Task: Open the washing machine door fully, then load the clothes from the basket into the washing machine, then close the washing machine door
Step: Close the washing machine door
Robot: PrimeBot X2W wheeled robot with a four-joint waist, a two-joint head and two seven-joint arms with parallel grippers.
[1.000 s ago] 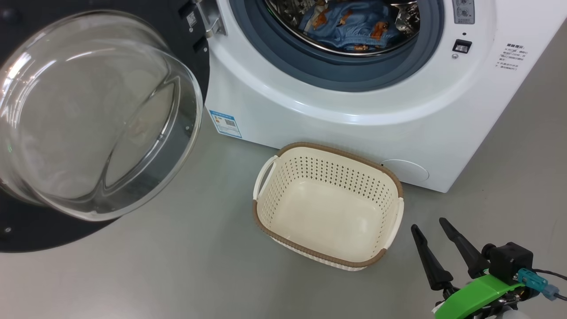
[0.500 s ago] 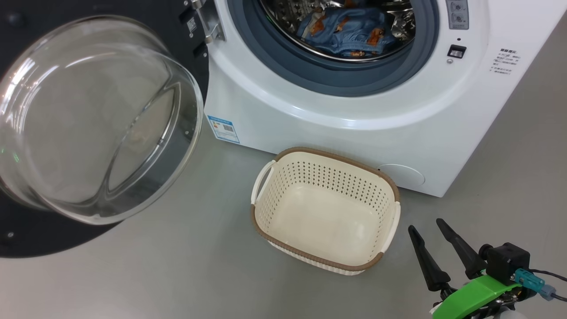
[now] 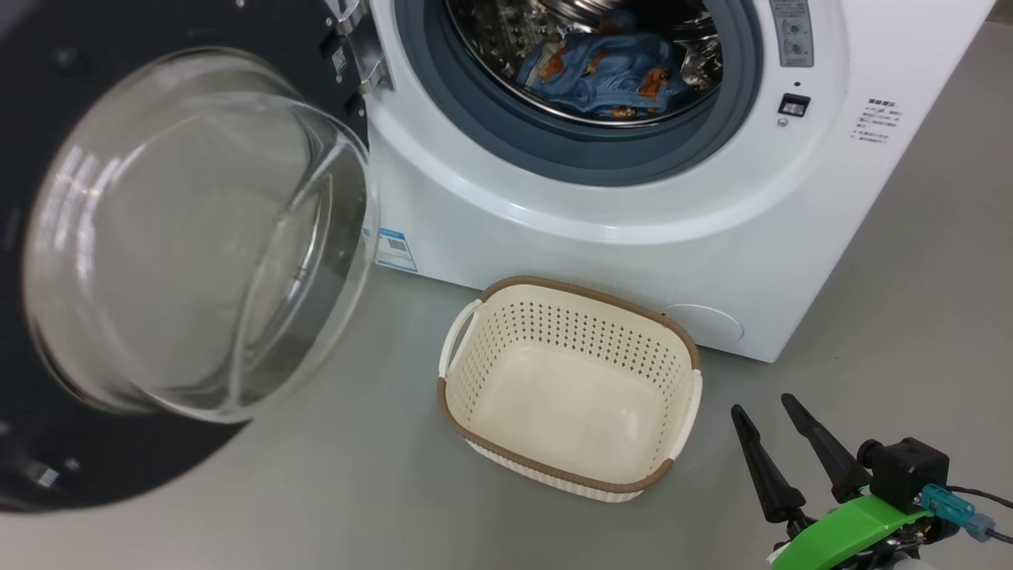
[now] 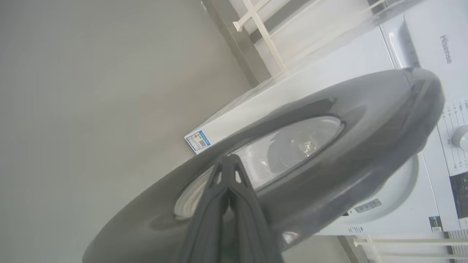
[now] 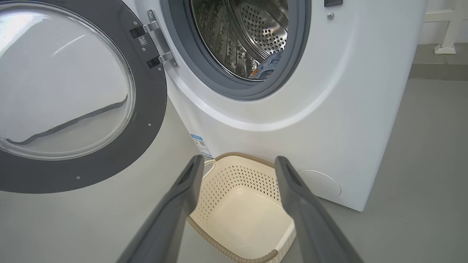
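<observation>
Head view: the basket [image 3: 570,336] is sitting empty before the washing machine [image 3: 601,253], the clothes [image 3: 605,71] are lying in its steel drum [image 3: 506,47], and its door [image 3: 119,467] is hanging open. The right gripper [image 3: 762,405] is gaping, holding nothing; the left gripper [image 4: 227,159] is pressing its fingers together, empty.

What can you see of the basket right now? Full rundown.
The basket is a small rectangular cream-white plastic tub with perforated walls, a solid bottom, a brown woven-look rim and a loop handle at each end. It stands upright and empty on the grey floor, just before the lower front of the washing machine; whether they touch cannot be told. Nothing grips it; the open right gripper is off to its side, apart.
</observation>
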